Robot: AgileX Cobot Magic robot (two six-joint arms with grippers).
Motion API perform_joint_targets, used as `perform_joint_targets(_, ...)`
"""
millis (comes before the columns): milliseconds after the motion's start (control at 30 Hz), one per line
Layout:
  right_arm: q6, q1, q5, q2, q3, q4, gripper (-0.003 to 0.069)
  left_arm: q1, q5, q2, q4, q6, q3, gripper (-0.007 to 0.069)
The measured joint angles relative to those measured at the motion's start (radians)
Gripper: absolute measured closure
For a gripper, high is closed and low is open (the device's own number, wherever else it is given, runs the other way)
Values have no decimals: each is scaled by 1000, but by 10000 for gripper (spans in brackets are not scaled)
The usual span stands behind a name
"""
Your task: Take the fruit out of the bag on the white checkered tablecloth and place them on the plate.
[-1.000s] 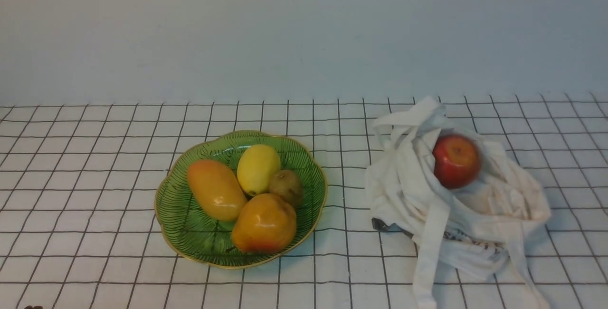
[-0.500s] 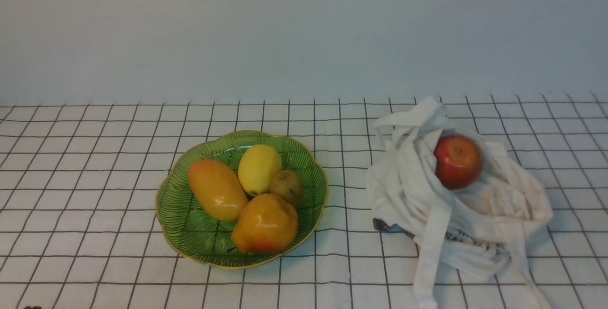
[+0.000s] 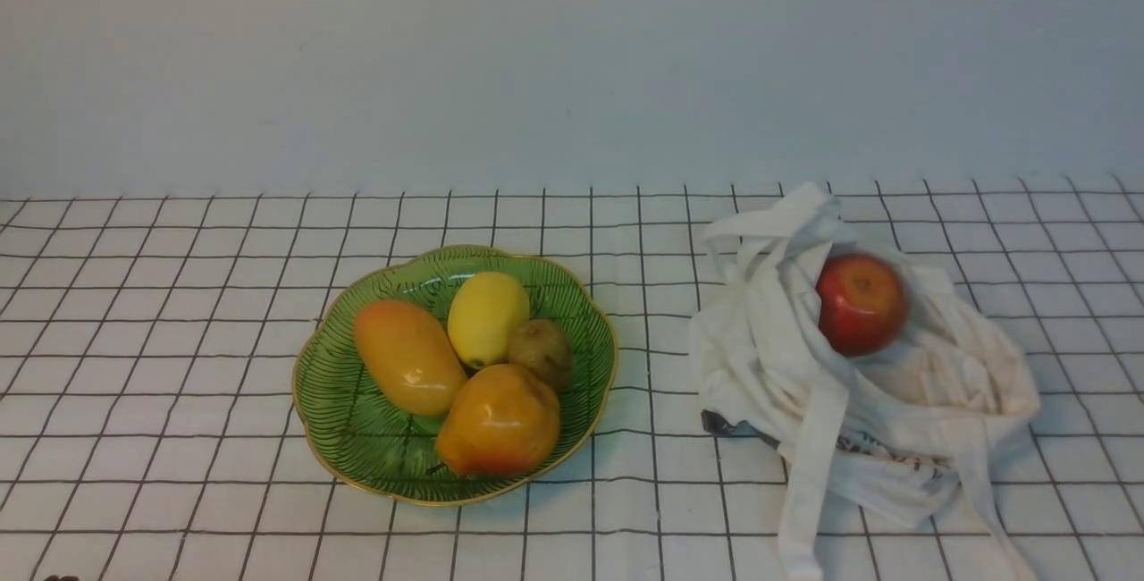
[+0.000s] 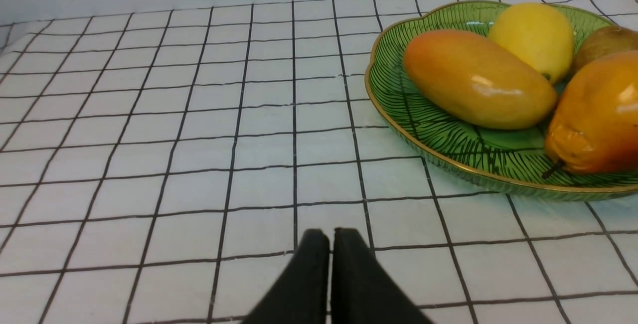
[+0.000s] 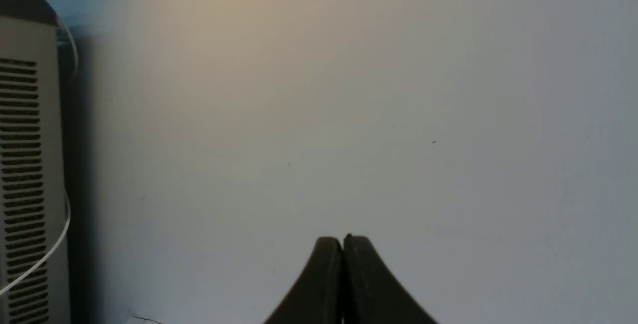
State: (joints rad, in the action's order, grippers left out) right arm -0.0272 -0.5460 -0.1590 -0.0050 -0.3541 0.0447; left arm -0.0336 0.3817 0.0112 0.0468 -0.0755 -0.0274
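The white bag [image 3: 894, 402] lies crumpled on the white checkered tablecloth [image 3: 161, 295] at the right, a shiny red apple [image 3: 860, 304] resting in its open top. A green leaf-veined plate [image 3: 357, 438] with a gold rim stands left of it. On the plate sits a small olive-brown fruit [image 3: 540, 352], whose edge also shows in the left wrist view [image 4: 605, 45]. My left gripper [image 4: 331, 237] is shut and empty, low over the cloth, short of the plate [image 4: 448, 139]. My right gripper [image 5: 343, 242] is shut and empty, facing a bare wall. Neither arm shows in the front view.
Two orange-yellow glossy fruits [image 3: 407, 356] [image 3: 499, 420] and a yellow lemon [image 3: 487, 317] share the plate. A pale wall backs the table. In the right wrist view a grey vented box [image 5: 25, 164] with a white cable stands at the side.
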Motion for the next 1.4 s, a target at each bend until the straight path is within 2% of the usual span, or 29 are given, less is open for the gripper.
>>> perform_joint_targets(100, 117, 0, 7, 0, 2, -114, 673, 0, 0, 0, 0, 0, 0, 632)
perform_joint_targets(300, 156, 17, -51, -1, 3, -133, 673, 0, 0, 0, 0, 0, 0, 632)
perform_joint_targets(467, 162, 226, -191, -3, 66, -96, 673, 0, 0, 0, 0, 0, 0, 632)
perform_joint_targets(567, 162, 338, -213, -6, 145, -71, 673, 0, 0, 0, 0, 0, 0, 632)
perform_joint_targets(700, 163, 460, -218, -8, 296, -68, 673, 0, 0, 0, 0, 0, 0, 632)
perform_joint_targets(833, 162, 533, -230, -8, 374, -68, 673, 0, 0, 0, 0, 1, 0, 632)
perform_joint_targets(1400, 162, 550, -229, -8, 374, -65, 673, 0, 0, 0, 0, 1, 0, 632)
